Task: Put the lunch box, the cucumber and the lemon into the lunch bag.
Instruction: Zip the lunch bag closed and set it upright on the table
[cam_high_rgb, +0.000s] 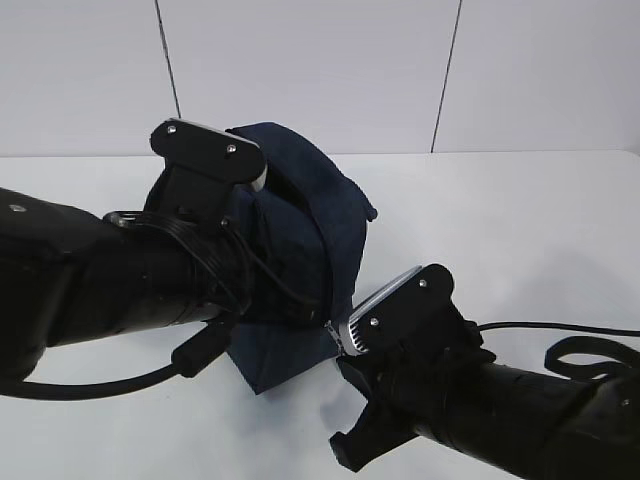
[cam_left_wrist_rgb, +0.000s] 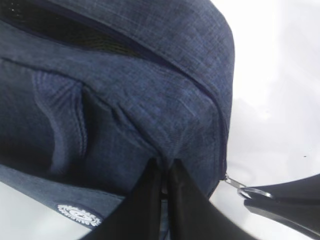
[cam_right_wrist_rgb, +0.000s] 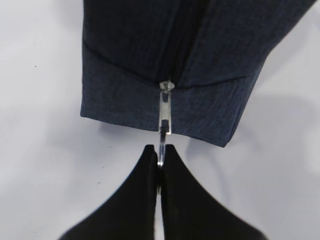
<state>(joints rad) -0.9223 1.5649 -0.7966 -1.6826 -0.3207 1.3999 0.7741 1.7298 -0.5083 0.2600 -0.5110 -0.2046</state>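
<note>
exterior view: both arms meet at the lunch bag (cam_high_rgb: 300, 260), which sits on the white table (cam_high_rgb: 520, 230) near its middle; the bag's top flap stands up and arches back behind the left arm.
table: bare white around the bag in all three views; the lunch box, the cucumber and the lemon show in none of them, so i cannot tell whether they are already inside.
lunch bag: dark navy fabric, a round white logo (cam_left_wrist_rgb: 78, 213) low on its side, and the zipper line running down one corner to the base.
left end effector (cam_left_wrist_rgb: 162, 172): pressed together on a fold of the bag's side fabric, pinching it and bracing the bag.
right end effector (cam_right_wrist_rgb: 160, 159): pressed together on the metal zipper pull (cam_right_wrist_rgb: 164, 117), whose slider sits near the bottom corner of the bag, close to the table.
step in hand: judged to be working the zipper along its track while the other arm anchors the bag.
how to do it well: pull along the line of the teeth, not sideways; keep the fabric taut with the left pinch so the bag does not drag or tip.
risk: the thin pull could slip out of the tips, or loose cloth could catch in the slider.
</note>
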